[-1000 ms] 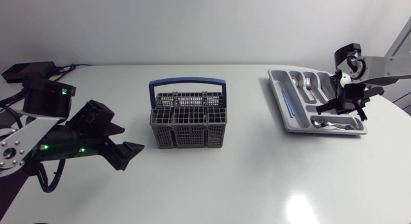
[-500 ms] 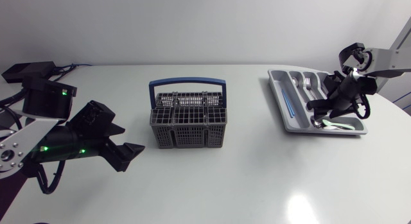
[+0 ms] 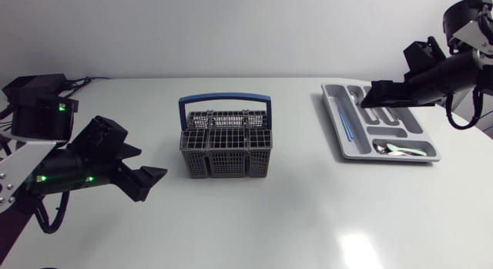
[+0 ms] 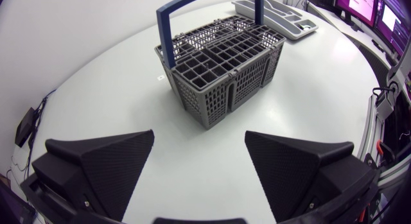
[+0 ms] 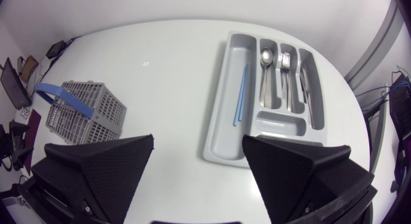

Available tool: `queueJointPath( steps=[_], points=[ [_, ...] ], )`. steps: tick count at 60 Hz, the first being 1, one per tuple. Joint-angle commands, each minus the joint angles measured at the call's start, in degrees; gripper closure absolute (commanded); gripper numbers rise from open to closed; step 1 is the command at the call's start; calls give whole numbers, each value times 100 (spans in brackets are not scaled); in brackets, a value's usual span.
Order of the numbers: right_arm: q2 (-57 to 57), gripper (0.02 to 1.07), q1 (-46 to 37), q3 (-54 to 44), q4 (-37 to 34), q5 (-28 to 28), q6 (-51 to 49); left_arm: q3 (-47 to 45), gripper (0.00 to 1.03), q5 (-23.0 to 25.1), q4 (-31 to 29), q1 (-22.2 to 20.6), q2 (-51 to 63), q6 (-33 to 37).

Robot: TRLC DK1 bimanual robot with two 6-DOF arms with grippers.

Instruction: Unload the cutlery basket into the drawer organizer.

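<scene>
While cutlery point(image 5: 286, 76) lies sorted in the organizer point(image 5: 222, 139) and the basket point(image 3: 226, 142) shows none, left gripper point(image 4: 199, 137) and right gripper point(image 5: 198, 139) hang empty, fingers wide: unloading looks done.

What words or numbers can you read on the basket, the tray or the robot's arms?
None. No words, numbers or signs show on the cutlery basket, the drawer organizer, the left arm or the right arm. The left arm has only small green lights, not writing.
</scene>
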Motion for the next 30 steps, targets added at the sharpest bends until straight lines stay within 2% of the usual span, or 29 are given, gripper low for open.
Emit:
queueJointPath(
  steps=[1, 13, 30],
  points=[
    [-325, 6, 156, -312, -43, -71, 128, 116, 4, -27, 64, 97, -127, -162],
    [-1055, 6, 472, -646, -149, -71, 541, 37, 4, -18, 213, 299, -523, -356],
    [-2356, 6, 736, -1639, 545, -62, 708, -51, 4, -9, 354, 835, -1182, -514]
  ],
)
